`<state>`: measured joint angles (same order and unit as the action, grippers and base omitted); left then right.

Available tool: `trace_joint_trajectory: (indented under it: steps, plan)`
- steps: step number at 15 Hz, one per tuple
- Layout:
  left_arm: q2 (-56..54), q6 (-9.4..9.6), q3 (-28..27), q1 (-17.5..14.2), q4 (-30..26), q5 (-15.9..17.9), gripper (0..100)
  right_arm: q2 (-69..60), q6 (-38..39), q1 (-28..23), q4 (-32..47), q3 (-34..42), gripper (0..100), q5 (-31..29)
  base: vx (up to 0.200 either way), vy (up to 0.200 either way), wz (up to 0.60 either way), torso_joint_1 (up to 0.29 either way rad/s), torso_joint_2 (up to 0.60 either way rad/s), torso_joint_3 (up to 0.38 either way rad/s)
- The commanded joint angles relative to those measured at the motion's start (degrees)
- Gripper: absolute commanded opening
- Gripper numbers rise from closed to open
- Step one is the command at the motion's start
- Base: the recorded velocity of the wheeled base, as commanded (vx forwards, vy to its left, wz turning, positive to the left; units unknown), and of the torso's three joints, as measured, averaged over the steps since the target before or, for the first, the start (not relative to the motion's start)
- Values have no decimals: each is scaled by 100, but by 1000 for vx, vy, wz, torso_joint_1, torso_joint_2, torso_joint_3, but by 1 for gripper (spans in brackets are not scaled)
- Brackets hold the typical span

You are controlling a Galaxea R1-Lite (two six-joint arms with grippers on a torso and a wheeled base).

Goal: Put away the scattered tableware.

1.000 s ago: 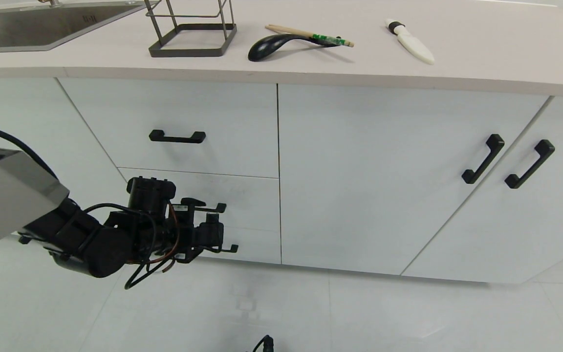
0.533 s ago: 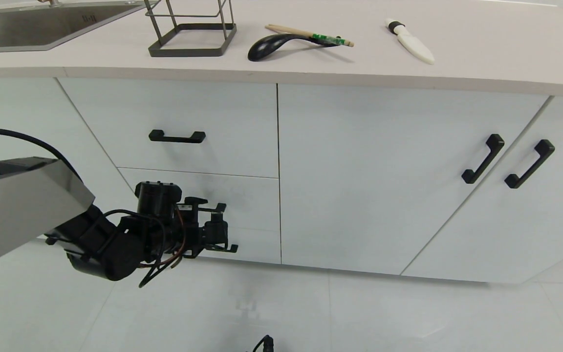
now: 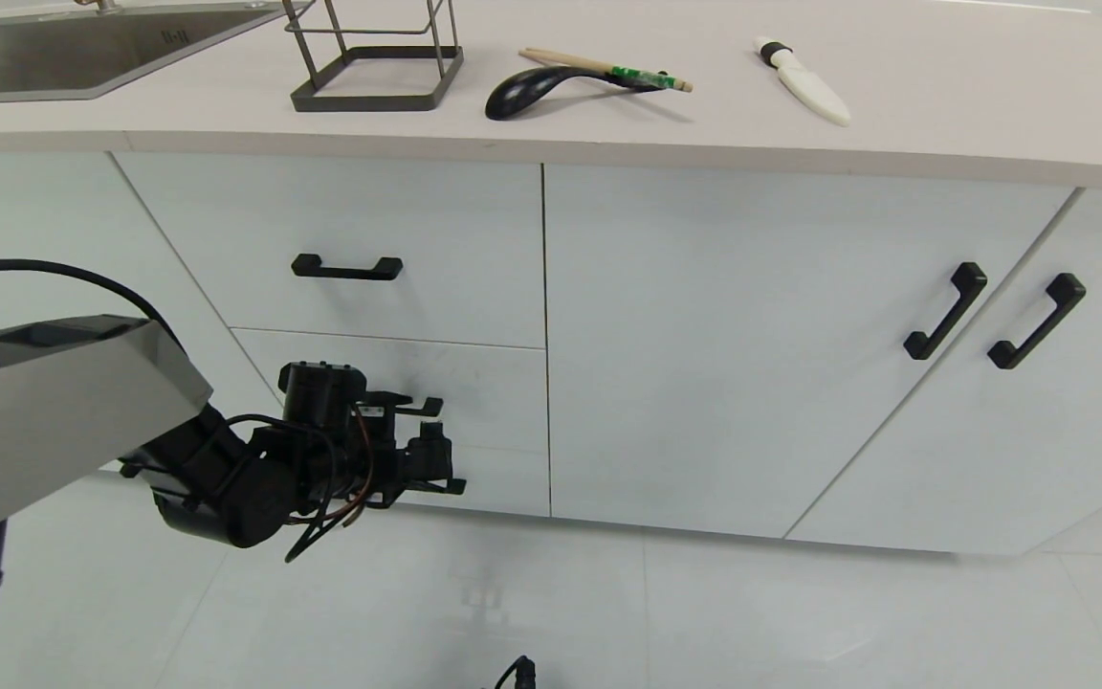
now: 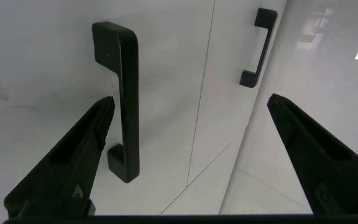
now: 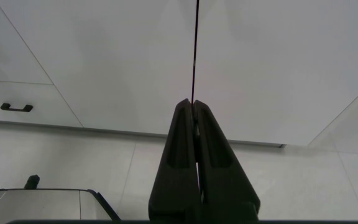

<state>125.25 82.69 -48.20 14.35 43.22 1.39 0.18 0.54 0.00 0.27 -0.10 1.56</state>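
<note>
Head view: the left claw (image 3: pixel 434 446) hangs spread wide before the lower drawer. The spoon (image 3: pixel 524 91), chopsticks (image 3: pixel 608 69) and knife (image 3: pixel 807 84) lie on the counter, well above it and off to its right.

Left wrist view: the drawer handle (image 4: pixel 123 106) sits between the spread fingers, nearer one. Its bar runs crosswise to their closing and is probably untouched.

Right wrist view: the right claw (image 5: pixel 196 112) is pressed shut on nothing, facing the cabinet doors.

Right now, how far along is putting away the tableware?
Done: nothing visible; the lower drawer looks closed. In hand: the open left gripper faces the drawer handle, not yet gripping it; the right gripper is shut and empty. Left: the black spoon, chopsticks and white knife lie on the counter, to be put away.
</note>
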Motion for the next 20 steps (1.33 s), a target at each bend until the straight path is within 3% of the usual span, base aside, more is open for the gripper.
trace_joint_trajectory:
  steps: [1,7,11,20]
  plan:
    - [176,-7,-49,-2,47,2,100,8,-1,0,0,1,0,2,0,0,0,0,0,0]
    - [70,-7,-14,15,38,19,100,8,-1,0,0,1,0,2,0,0,0,0,0,0]
    - [-167,-16,382,-90,55,28,100,8,-1,0,0,1,0,2,0,0,0,0,0,0]
    - [-343,-16,663,-116,55,37,100,8,-1,0,0,1,0,2,0,0,0,0,0,0]
